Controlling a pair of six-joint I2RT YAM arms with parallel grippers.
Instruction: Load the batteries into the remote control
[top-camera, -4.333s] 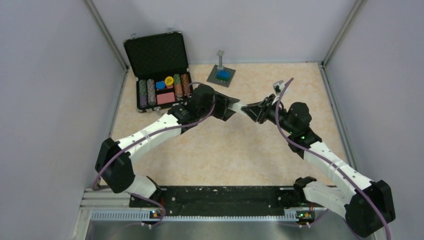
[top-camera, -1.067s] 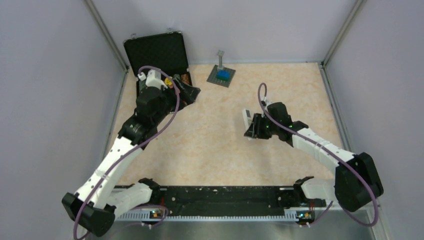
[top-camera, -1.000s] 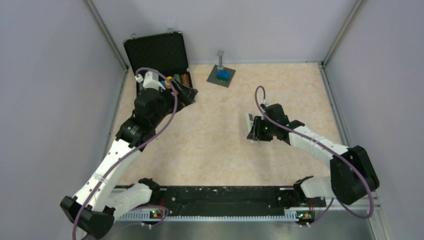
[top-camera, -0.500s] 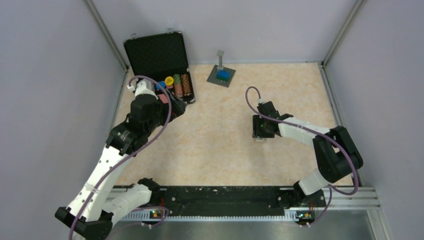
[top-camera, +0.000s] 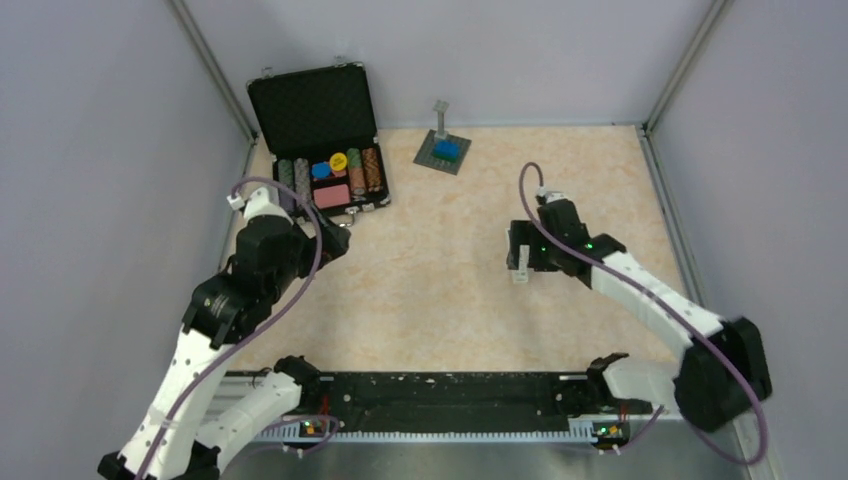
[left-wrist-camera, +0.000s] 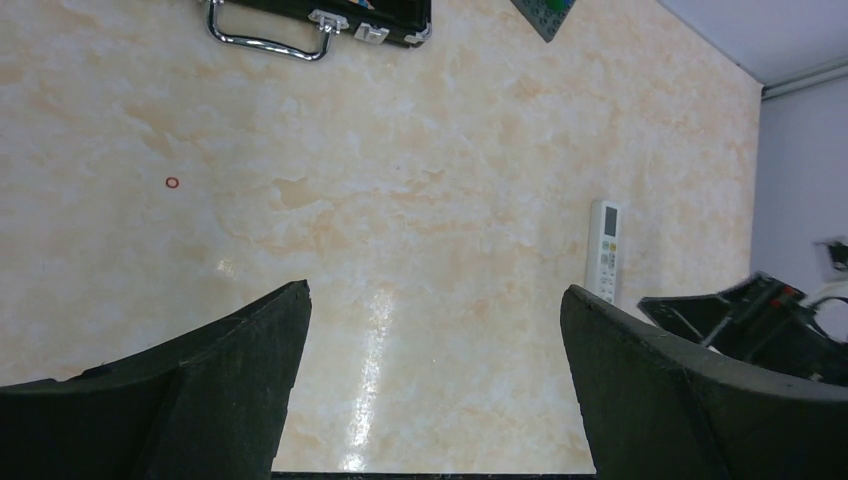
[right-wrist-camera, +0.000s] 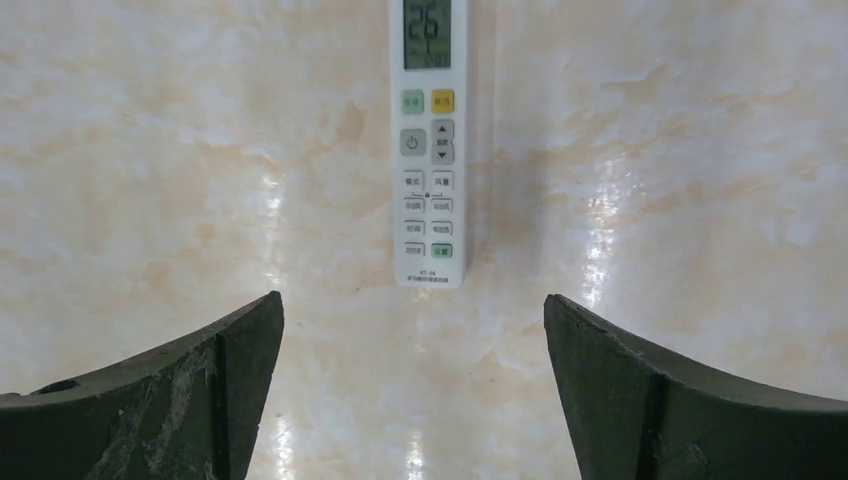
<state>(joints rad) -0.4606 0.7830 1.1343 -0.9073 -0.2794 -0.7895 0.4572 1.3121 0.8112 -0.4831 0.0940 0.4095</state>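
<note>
The white remote control (right-wrist-camera: 428, 150) lies flat on the table, buttons and lit display facing up. My right gripper (right-wrist-camera: 413, 300) is open just short of its lower end, touching nothing. From above, only a white end of the remote control (top-camera: 521, 272) shows under the right gripper (top-camera: 520, 250). My left gripper (top-camera: 335, 240) is open and empty at the left of the table, far from the remote control (left-wrist-camera: 605, 250). The left gripper (left-wrist-camera: 435, 290) faces bare table. The batteries are out of view.
An open black case (top-camera: 325, 150) with several coloured chips stands at the back left. A grey plate (top-camera: 443, 150) with a blue block and a post sits at the back centre. A tiny red ring (left-wrist-camera: 172, 182) lies on the table. Walls close in three sides.
My right gripper has opened and let go of the remote, which now lies on the table. The left arm has drawn back to the left, in front of the case.
</note>
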